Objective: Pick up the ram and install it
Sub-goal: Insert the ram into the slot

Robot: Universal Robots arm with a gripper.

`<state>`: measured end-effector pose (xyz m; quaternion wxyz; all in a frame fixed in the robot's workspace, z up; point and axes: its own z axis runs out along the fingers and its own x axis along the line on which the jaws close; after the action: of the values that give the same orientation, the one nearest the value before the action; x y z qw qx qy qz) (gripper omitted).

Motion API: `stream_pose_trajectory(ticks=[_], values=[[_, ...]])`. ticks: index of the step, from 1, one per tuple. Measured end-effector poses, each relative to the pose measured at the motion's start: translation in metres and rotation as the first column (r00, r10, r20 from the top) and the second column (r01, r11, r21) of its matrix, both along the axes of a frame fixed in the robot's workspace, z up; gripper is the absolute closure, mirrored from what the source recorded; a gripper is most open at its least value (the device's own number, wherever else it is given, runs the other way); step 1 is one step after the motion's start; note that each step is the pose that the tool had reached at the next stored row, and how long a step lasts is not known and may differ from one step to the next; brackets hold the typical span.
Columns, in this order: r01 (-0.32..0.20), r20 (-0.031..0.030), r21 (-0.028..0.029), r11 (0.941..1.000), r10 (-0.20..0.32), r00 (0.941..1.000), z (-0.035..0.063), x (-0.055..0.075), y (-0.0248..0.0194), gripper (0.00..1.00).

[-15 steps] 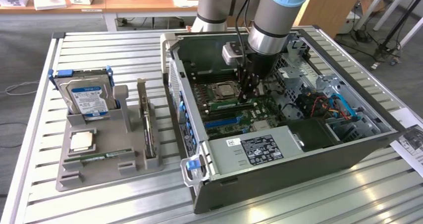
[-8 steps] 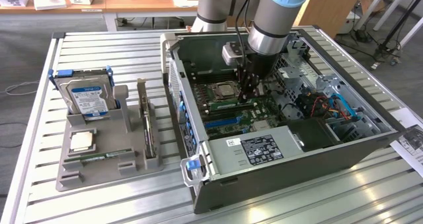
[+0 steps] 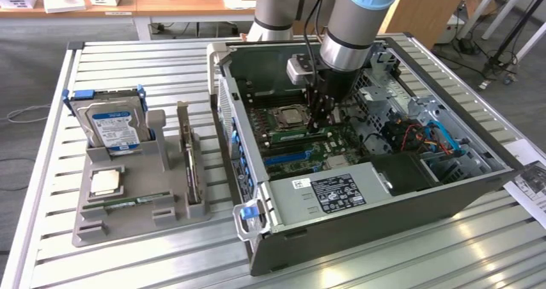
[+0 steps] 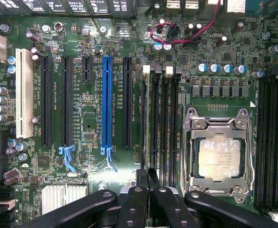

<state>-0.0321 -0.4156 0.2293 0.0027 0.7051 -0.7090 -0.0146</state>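
Note:
A long thin green ram [image 3: 128, 204] lies flat in the grey holder tray [image 3: 94, 228], on the exterior view's left. My gripper [image 3: 318, 124] is far from it, reaching down inside the open computer case [image 3: 384, 206]. In the wrist view the gripper [image 4: 147, 178] is shut, with its dark fingers [image 4: 139, 178] pressed together over the near end of the memory slots [image 4: 160, 123], beside the processor socket [image 4: 219, 159]. A thin pale strip runs along the slot under the fingertips. I cannot tell whether the fingers grip it or only touch it.
The tray also holds a hard drive [image 3: 115, 126], a square silver processor chip [image 3: 104, 181] and an upright grey card [image 3: 189, 167]. Inside the case are the power supply [image 3: 337, 190], cables [image 3: 418, 139], and black and blue expansion slots [image 4: 107, 102].

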Motion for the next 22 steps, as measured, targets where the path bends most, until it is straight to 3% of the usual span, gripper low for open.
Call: stream_pose_trajectory(ticks=[22], values=[[-0.007,0.0,-0.0001,1.0,0.007,1.0,-0.0038,0.0,0.0,0.89]])
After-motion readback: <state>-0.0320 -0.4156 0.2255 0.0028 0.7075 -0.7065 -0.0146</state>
